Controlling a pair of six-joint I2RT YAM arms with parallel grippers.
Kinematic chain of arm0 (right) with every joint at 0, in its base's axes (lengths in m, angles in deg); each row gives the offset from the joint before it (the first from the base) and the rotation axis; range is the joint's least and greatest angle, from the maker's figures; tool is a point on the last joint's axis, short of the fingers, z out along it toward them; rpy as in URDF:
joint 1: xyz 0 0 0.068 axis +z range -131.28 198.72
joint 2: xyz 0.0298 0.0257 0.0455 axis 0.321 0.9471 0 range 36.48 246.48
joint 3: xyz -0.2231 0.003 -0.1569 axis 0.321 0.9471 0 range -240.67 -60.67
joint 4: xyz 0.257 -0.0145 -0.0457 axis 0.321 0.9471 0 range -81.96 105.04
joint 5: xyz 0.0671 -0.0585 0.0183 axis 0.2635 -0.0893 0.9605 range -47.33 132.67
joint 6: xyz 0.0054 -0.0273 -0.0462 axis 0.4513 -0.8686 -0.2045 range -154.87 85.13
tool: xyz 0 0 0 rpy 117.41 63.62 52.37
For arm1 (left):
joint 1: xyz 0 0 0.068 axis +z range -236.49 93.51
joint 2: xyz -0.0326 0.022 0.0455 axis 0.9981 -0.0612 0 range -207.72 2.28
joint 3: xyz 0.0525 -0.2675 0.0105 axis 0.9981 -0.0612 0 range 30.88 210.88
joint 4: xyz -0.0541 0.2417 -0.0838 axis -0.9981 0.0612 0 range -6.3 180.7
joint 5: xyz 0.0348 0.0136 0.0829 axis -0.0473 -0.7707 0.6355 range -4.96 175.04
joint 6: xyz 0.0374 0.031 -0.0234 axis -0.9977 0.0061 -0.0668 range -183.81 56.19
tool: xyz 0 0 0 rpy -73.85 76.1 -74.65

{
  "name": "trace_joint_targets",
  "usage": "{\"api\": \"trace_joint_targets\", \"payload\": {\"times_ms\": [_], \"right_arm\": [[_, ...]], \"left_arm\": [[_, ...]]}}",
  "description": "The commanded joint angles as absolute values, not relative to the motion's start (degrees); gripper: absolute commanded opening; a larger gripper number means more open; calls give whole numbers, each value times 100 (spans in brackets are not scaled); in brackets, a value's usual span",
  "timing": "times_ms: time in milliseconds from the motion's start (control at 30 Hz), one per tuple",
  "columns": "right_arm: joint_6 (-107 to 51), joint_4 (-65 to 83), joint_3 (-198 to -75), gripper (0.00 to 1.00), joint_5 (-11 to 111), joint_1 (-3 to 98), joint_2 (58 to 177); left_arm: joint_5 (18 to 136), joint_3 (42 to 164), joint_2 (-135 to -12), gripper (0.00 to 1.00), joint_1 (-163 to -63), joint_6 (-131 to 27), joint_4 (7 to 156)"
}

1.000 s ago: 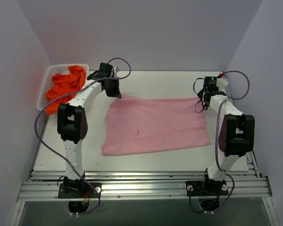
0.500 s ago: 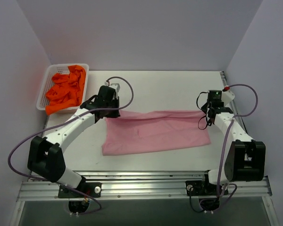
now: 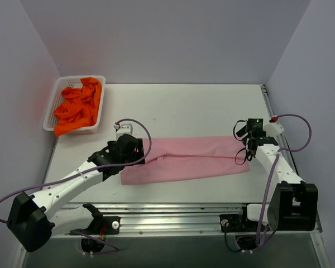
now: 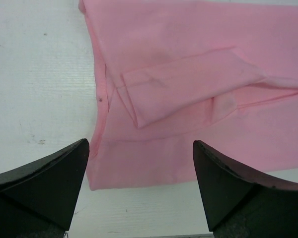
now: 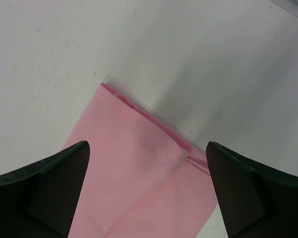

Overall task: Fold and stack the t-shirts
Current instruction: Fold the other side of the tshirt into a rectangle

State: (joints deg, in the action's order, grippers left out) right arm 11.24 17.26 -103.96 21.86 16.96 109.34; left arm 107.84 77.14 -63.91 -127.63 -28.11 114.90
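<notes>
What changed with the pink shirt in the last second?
Both arms carried the far edge of the pink t-shirt toward the near edge, folding its far part over; then the left gripper and right gripper opened and let go. The orange t-shirts in the basket stayed put.

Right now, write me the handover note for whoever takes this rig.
Left pincer: open, above the left end of the light pink cloth t-shirt, holding nothing.
Right pincer: open, above its right end, holding nothing.
Pink shirt: lies on the white table, near half, folded lengthwise into a long band.
Bright orange cloth t-shirts: heaped in the white plastic mesh basket, far left corner, unfolded.
Left to do: finish folding the pink shirt, then fold and stack the orange ones.
</notes>
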Motion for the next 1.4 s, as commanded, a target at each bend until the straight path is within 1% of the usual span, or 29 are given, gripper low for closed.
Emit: {"api": "trace_joint_targets", "payload": {"times_ms": [0, 100, 133, 267, 367, 433, 500, 633, 767, 967, 1133, 1367], "right_arm": [[1285, 1982, -10795, 100, 1851, 1793, 10661], [1206, 1956, -10997, 100, 1850, 1837, 10705], [1180, 1912, -11041, 99, 1868, 2011, 10740], [1075, 1684, -11200, 96, 1912, 2214, 10977], [1039, 1526, -11296, 93, 1930, 2372, 11249], [1048, 1420, -11341, 93, 1903, 2443, 11452], [1048, 1289, -11349, 92, 1886, 2505, 11627], [1004, 1148, -11402, 90, 1877, 2531, 11926], [952, 1059, -11437, 89, 1859, 2531, 12111], [881, 1024, -11420, 89, 1806, 2514, 12164], [855, 1042, -11420, 89, 1771, 2514, 12182], [872, 1059, -11402, 87, 1727, 2522, 12164]], "left_arm": [[11272, 7930, -6223, 94, -12753, -2592, 11095], [11211, 8123, -6635, 94, -12692, -2698, 10727], [11115, 8194, -6915, 94, -12657, -2698, 10630], [10394, 8194, -7575, 94, -12437, -2716, 9830], [9999, 8159, -7980, 99, -12253, -2698, 9365], [9674, 8080, -8138, 94, -12068, -2707, 9013], [9393, 7949, -8244, 89, -11876, -2742, 8706], [9111, 7790, -8341, 86, -11603, -2751, 8476], [9031, 7658, -8359, 84, -11462, -2742, 8467], [9058, 7246, -8385, 84, -11225, -2716, 8046], [8899, 7157, -8543, 82, -11136, -2646, 7913], [8768, 7060, -8535, 81, -11092, -2646, 7729]]}}
